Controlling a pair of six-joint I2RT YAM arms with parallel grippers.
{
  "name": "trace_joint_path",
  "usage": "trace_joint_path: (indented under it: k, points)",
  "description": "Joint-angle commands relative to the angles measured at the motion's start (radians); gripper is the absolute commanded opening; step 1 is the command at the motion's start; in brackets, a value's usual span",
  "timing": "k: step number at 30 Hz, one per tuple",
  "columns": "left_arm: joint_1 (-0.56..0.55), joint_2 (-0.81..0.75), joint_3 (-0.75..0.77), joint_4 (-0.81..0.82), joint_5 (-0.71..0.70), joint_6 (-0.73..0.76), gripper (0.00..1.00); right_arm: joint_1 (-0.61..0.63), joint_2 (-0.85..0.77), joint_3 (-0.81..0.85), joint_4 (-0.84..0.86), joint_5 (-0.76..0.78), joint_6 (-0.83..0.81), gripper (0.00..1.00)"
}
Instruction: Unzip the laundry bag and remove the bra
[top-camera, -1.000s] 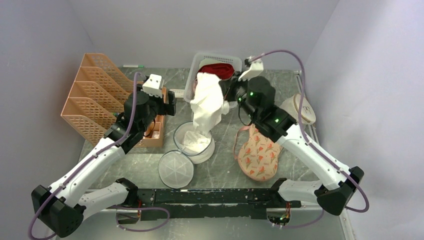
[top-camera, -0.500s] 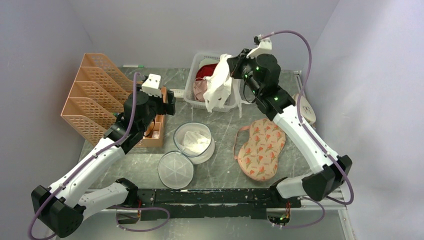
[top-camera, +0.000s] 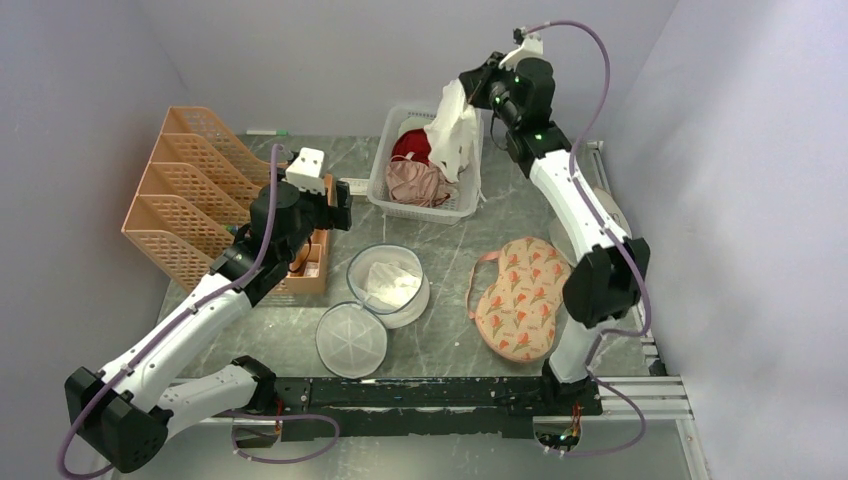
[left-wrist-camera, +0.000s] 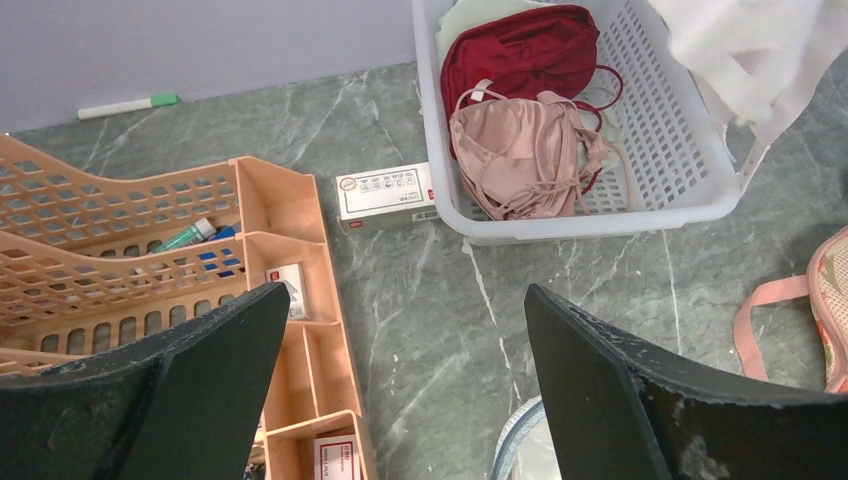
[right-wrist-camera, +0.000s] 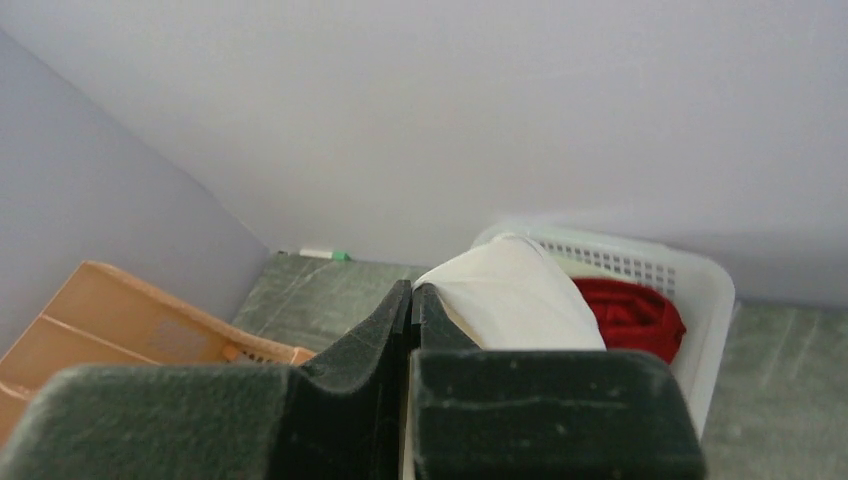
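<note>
Left end effector (left-wrist-camera: 408, 295) hovers over the desk (top-camera: 450, 335), fingers apart. Laundry bag (top-camera: 388, 283) sits open mid-desk. Right end effector (right-wrist-camera: 412, 292) is clamped on the bra (top-camera: 452, 130), which hangs above the basket (top-camera: 420, 208) (red garment (top-camera: 412, 146) and pink garment (top-camera: 418, 182) inside).

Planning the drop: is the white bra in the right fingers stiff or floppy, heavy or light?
Likely floppy: the bra hangs limp and crumpled from the right gripper. Probably light, since a narrow pinch carries it. Its loose lower end might catch the basket rim.
</note>
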Motion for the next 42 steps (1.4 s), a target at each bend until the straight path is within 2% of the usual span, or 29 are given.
trace_joint_path:
  k: [1,3,8,14,19,23,29,34,37,40,42]
  points:
    - [0.006,0.004,-0.004,0.039,-0.019,0.015,1.00,-0.046,0.128,0.162,0.054,-0.136,0.014,0.00]
    - [0.006,0.005,-0.006,0.041,-0.019,0.016,1.00,-0.052,0.197,0.255,0.034,-0.177,0.015,0.00]
    - [0.006,0.010,-0.006,0.040,-0.021,0.016,1.00,-0.052,0.330,0.324,-0.017,-0.240,0.011,0.00]
    - [0.006,0.017,-0.005,0.040,-0.012,0.012,0.99,-0.051,0.440,0.214,-0.081,-0.322,0.064,0.00]
    - [0.006,0.028,-0.001,0.035,-0.007,0.009,1.00,-0.051,0.582,0.236,-0.207,-0.383,0.067,0.00]
    - [0.008,0.029,-0.002,0.035,-0.010,0.010,1.00,-0.051,0.649,0.284,-0.298,-0.301,0.012,0.00]
    - [0.008,0.033,-0.003,0.037,-0.018,0.014,1.00,-0.049,0.648,0.277,-0.331,-0.174,-0.053,0.00]
    - [0.009,0.030,-0.004,0.037,-0.026,0.018,0.99,-0.047,0.648,0.239,-0.323,-0.155,-0.056,0.00]
    - [0.008,0.026,-0.008,0.040,-0.025,0.019,0.99,-0.040,0.660,0.272,-0.362,-0.166,-0.060,0.00]
    - [0.008,0.031,-0.004,0.037,-0.022,0.018,0.99,-0.020,0.640,0.312,-0.409,-0.137,-0.080,0.04]
    - [0.008,0.034,-0.002,0.035,-0.020,0.017,0.99,-0.009,0.610,0.335,-0.437,-0.114,-0.093,0.13]
